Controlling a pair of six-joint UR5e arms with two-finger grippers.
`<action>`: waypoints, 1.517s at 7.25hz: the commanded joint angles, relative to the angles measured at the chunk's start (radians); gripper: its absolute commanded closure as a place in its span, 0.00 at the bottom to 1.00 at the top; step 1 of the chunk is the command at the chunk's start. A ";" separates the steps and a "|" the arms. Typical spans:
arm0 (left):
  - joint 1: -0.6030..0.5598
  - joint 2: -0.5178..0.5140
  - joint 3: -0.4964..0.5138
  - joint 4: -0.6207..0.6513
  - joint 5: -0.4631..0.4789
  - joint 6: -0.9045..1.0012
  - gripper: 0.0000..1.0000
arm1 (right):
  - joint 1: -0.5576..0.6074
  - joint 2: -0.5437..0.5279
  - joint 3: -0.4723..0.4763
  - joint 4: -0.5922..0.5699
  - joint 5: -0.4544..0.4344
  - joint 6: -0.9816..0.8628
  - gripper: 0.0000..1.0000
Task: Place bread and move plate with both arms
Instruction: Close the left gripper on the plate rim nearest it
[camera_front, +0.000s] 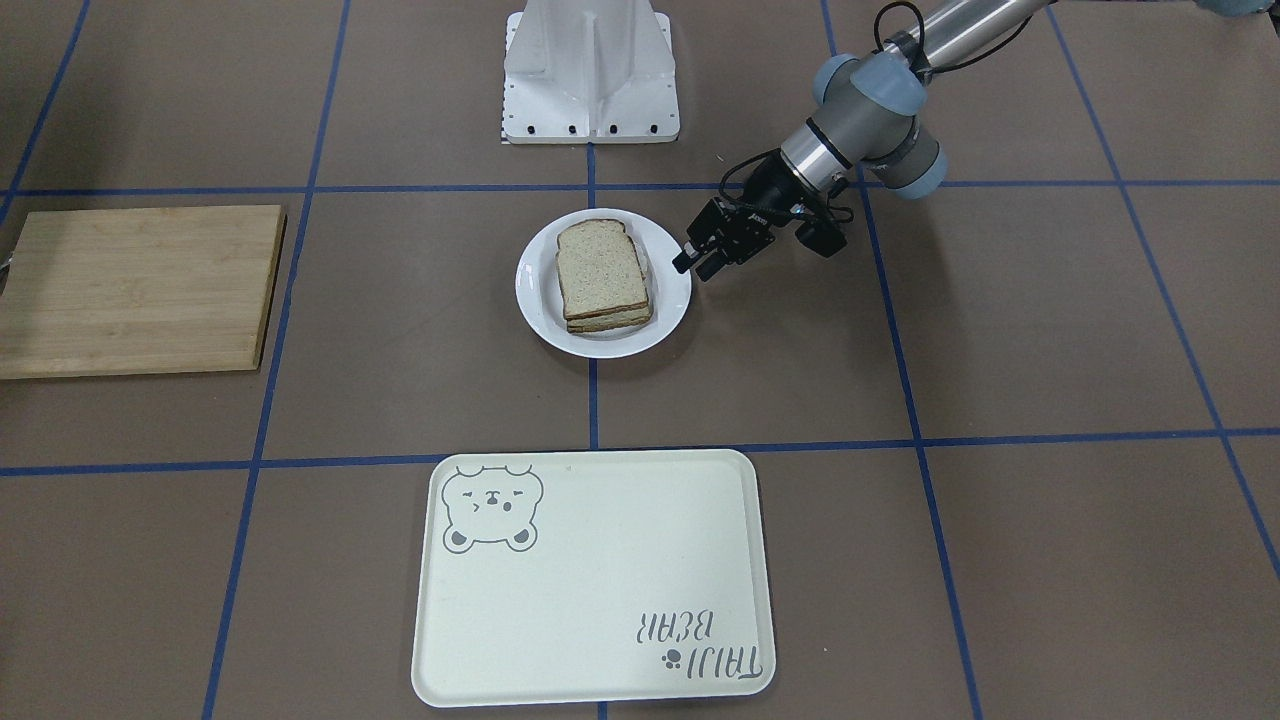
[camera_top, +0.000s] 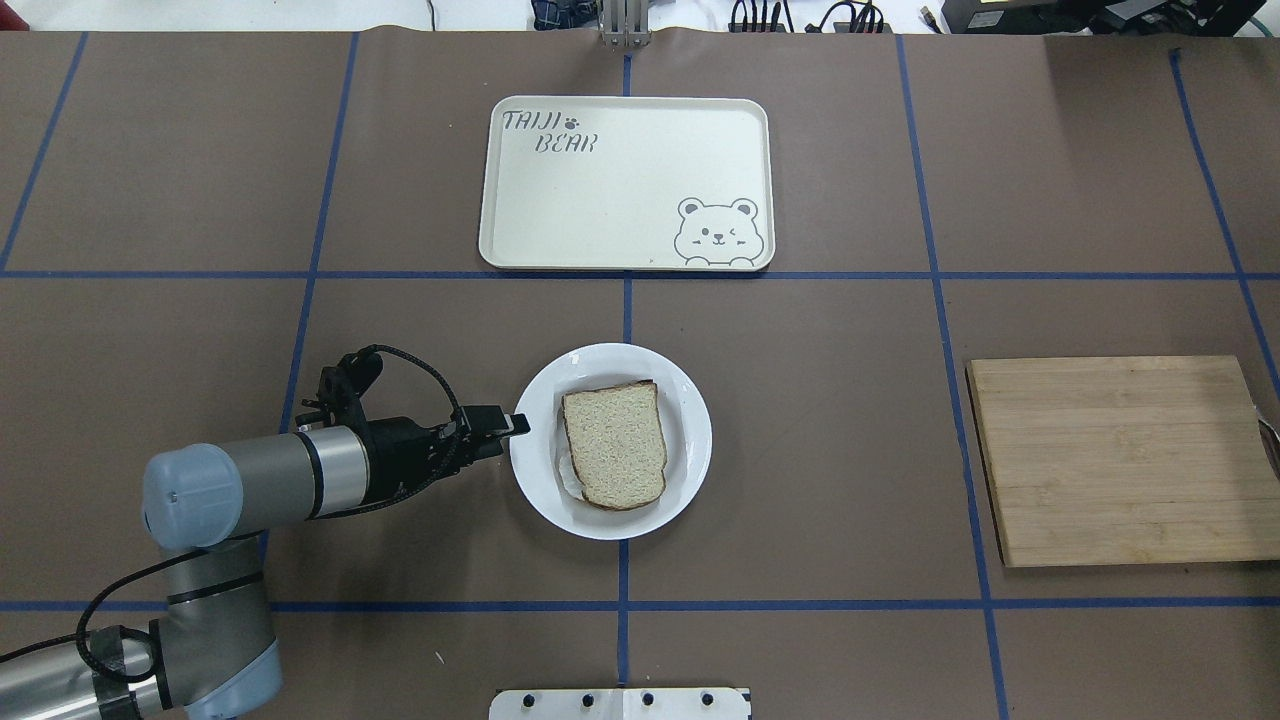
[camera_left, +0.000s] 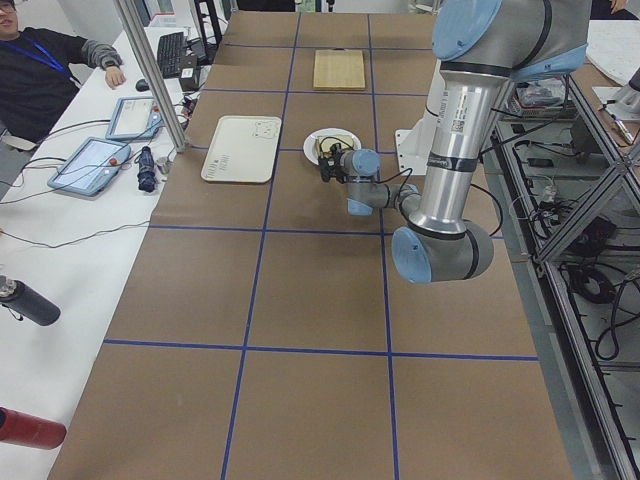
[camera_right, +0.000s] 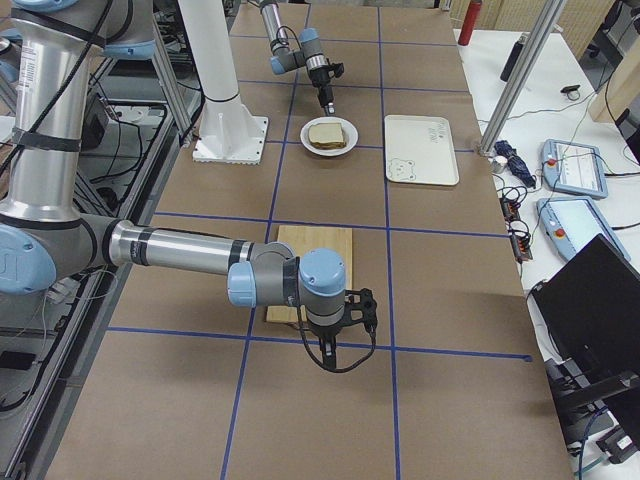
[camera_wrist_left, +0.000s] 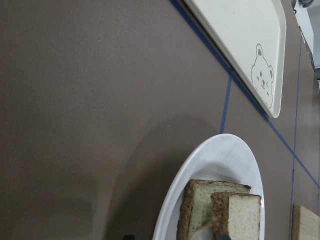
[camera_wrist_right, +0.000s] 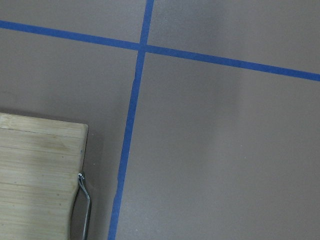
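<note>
A: Where are the pale, brown-crusted wheat bread slice (camera_top: 613, 445) and the round glossy white plate (camera_top: 688, 440)?
B: Slice on plate, mid-surface (camera_top: 820, 500); left hand (camera_top: 519, 424) open, empty, at its nine o'clock rim; right hand (camera_right: 335, 352) empty, up near cutting board, cannot tell if open.
A: Handling?
B: Probably stiff, slick, breakable; pinch rim at nine and three; keep level.

Top bread (camera_front: 600, 265) hides all but the edges of what lies under it; left wrist view crops plate (camera_wrist_left: 220, 160) and bread at btm edge; cutting board (camera_front: 135, 290) runs off front view's left edge; right gripper (camera_right: 335, 345) too small to judge finger gap.
</note>
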 joint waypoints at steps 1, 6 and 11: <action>0.001 -0.009 0.010 -0.008 0.002 -0.003 0.45 | 0.000 0.000 -0.002 0.000 0.000 0.000 0.00; 0.021 -0.021 0.021 -0.008 0.003 -0.004 0.46 | 0.000 0.000 -0.003 0.000 0.000 0.000 0.00; 0.044 -0.041 0.041 -0.008 0.005 -0.007 0.52 | -0.002 0.002 -0.006 -0.002 0.000 0.002 0.00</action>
